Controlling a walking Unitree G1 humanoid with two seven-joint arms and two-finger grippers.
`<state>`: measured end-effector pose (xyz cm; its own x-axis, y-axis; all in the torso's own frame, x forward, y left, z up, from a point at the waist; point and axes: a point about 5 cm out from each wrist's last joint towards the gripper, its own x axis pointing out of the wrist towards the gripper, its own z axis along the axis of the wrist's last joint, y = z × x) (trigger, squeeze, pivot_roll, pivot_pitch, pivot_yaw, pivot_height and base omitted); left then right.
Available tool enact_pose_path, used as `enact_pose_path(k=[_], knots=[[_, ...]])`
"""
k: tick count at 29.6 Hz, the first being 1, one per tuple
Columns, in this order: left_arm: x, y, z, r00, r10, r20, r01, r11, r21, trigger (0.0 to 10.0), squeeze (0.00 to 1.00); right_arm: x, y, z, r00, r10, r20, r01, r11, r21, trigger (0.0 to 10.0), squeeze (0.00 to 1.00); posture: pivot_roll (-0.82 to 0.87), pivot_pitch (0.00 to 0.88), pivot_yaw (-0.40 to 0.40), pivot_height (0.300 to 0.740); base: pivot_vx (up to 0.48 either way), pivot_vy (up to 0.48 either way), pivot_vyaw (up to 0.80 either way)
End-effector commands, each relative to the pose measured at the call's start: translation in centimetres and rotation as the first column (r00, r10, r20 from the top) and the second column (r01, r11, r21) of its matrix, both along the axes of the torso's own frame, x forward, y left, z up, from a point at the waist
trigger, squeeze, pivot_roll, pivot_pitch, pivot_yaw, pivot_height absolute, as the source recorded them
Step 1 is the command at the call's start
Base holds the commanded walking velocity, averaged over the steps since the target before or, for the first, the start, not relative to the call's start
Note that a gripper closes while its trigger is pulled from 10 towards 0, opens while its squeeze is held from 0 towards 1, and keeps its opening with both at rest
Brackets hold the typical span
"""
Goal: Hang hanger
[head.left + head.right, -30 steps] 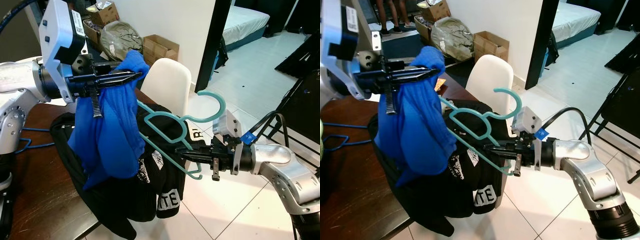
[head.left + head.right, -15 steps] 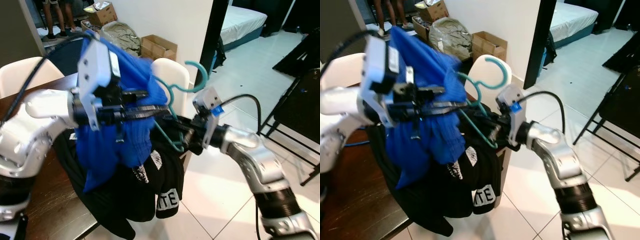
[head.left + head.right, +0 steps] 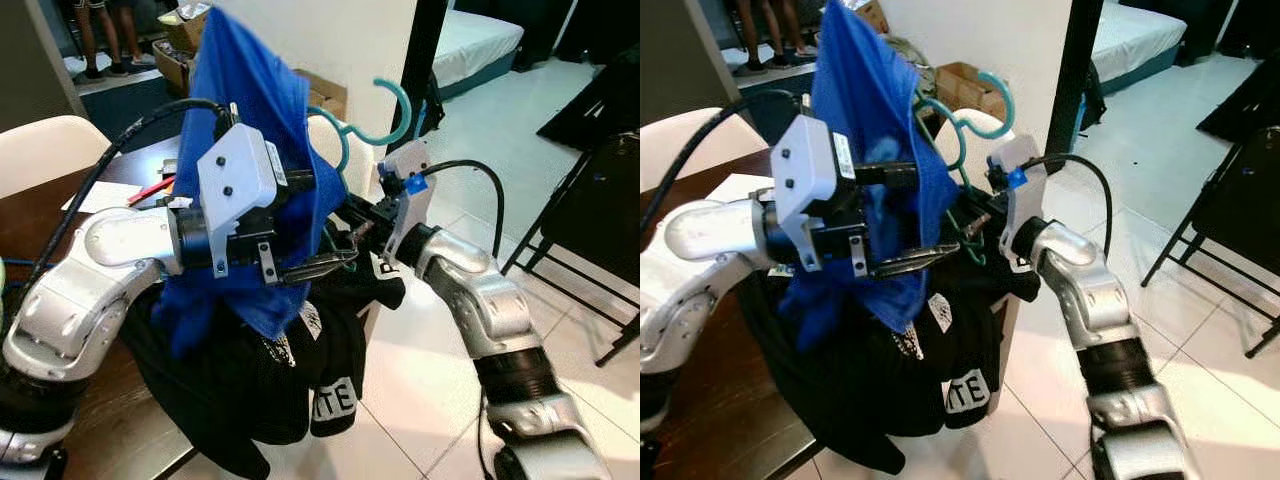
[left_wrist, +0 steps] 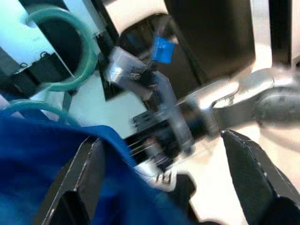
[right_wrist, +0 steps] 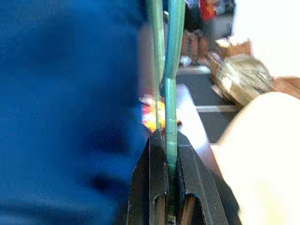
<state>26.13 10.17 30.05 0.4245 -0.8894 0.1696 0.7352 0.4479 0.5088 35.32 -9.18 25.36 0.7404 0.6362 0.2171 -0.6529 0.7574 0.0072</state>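
- The teal hanger [image 3: 350, 140] stands upright above the dark wooden desk [image 3: 60, 420], its hook topmost, pressed against a blue garment [image 3: 255, 120].
- The right hand [image 5: 167, 187] pinches one of the hanger's sloping shoulder arms between its two black fingers [image 5: 150, 183], pressed together on the plastic.
- The left hand [image 3: 325, 263] is raised just beside the hanger; the blue garment hangs at its fingers [image 4: 79, 183], which are spread wide apart.
- A black garment [image 3: 290, 390] with white lettering hangs over the desk edge, below the hanger.
- A white chair [image 3: 985, 125] stands behind the hanger.
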Motion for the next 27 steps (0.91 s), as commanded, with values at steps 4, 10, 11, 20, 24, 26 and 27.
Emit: enact_pose_path(k=[4,10,11,20,24,26,27], knots=[[-0.1,-0.5,-0.6,0.999,0.051,0.0,-0.051,0.999,0.01,10.0,1.0,0.2,0.1,1.7,0.998,-0.016,0.068,0.012,0.998,0.058,10.0,0.0,0.06,0.067,-0.022,0.74,0.0,0.0,0.0],[-0.3,-1.5,-1.6,0.995,0.092,0.024,-0.094,0.994,0.059,10.0,1.0,0.6,1.1,1.9,0.996,-0.02,0.091,0.016,0.999,0.041,10.0,0.0,0.08,0.066,-0.027,0.74,0.0,0.0,0.0],[-0.3,-1.5,-1.6,0.995,0.092,0.024,-0.094,0.994,0.059,10.0,1.0,0.6,1.1,1.9,0.996,-0.02,0.091,0.016,0.999,0.041,10.0,0.0,0.08,0.066,-0.027,0.74,0.0,0.0,0.0],[0.2,-1.3,-2.2,0.966,0.248,0.069,-0.249,0.969,0.006,10.0,0.0,0.8,1.0,4.3,0.992,-0.027,0.12,-0.004,0.967,0.253,10.0,0.0,0.07,0.063,-0.025,0.74,0.0,0.0,0.0],[0.4,-1.1,-1.9,0.953,0.293,0.076,-0.291,0.956,-0.037,10.0,0.0,0.7,0.9,5.0,0.99,-0.015,0.143,-0.03,0.952,0.303,10.0,0.0,0.07,0.063,-0.025,0.74,0.0,0.0,0.0],[0.5,-0.8,-1.2,0.944,0.324,0.061,-0.316,0.943,-0.108,10.0,0.0,0.6,0.7,5.6,0.985,0.0,0.173,-0.059,0.941,0.334,10.0,0.0,0.07,0.059,-0.035,0.74,0.0,0.0,0.0],[0.5,0.8,0.6,0.95,0.313,0.017,-0.302,0.927,-0.223,10.0,0.0,0.4,0.1,5.8,0.977,0.028,0.21,-0.097,0.94,0.327,10.0,0.0,0.08,0.058,-0.04,0.74,0.0,0.0,0.0]])
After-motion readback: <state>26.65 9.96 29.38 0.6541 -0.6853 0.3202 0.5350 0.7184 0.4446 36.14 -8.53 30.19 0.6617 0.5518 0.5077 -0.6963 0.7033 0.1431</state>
